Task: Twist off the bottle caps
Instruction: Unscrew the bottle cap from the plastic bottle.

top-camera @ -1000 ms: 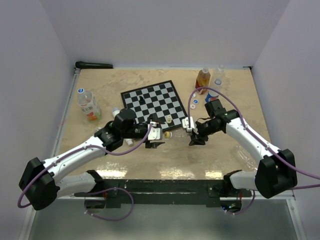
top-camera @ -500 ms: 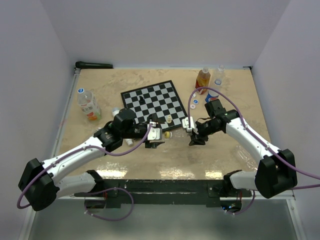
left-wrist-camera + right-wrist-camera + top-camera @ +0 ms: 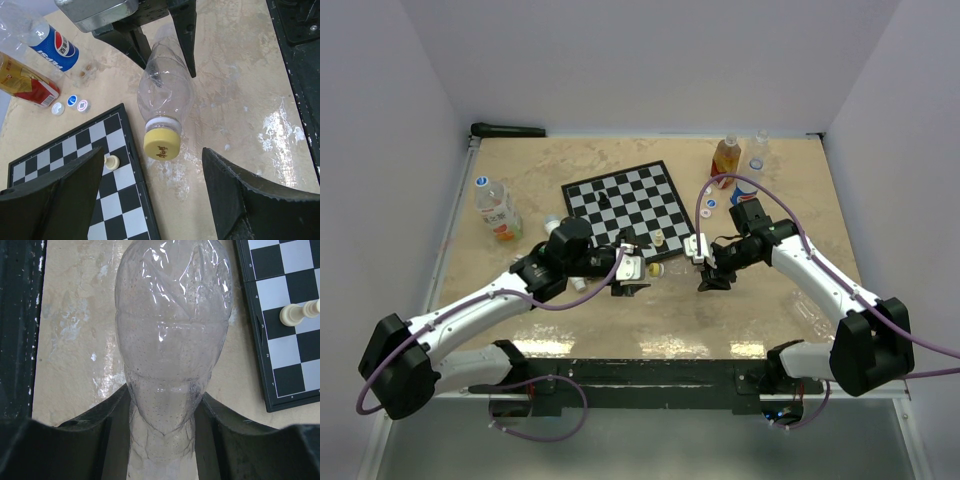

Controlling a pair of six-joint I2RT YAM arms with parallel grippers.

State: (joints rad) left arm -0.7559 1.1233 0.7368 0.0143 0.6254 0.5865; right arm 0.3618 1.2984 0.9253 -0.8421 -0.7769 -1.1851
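**Top view.** Fingers of my left gripper [image 3: 632, 270]: spread, nothing between the pads. My right gripper [image 3: 706, 266] faces it from close by. I cannot judge its opening from up here.
- Yellow cap [image 3: 655, 269]: between the two grippers.
- Chessboard [image 3: 625, 200]: just beyond both grippers.
- Bottle with an orange label [image 3: 496, 212]: upright, well off to the left of my left gripper. The print is too small to read.
- Orange bottle [image 3: 725, 157]: upright, beyond my right gripper.

**Left wrist view.** My left fingers [image 3: 55, 200] stand wide apart and touch nothing.
- Yellow cap: lies between them, clear of both, screwed on the neck of the clear bottle [image 3: 165, 95] above a white collar ring. It carries red writing that I cannot read.
- Clear bottle: on its side with no label, its far end pinched by my right gripper's fingers.
- Blue-labelled bottle [image 3: 50, 45]: beyond my left finger, standing upright, marked "pepsi".
- Red-and-yellow-labelled bottle [image 3: 27, 85]: next to it, print unreadable.
- Loose caps [image 3: 72, 100]: three, just beside that bottle. One is white, one blue and one white with red.
- Cream chess piece [image 3: 111, 161]: on the chessboard by my left fingertip.

**Right wrist view.** My right fingers [image 3: 80, 440] are pressed against both sides of the clear bottle's near end, gripping it.
- Chessboard corner: right of the fingers, with one cream piece [image 3: 300, 312] on it.
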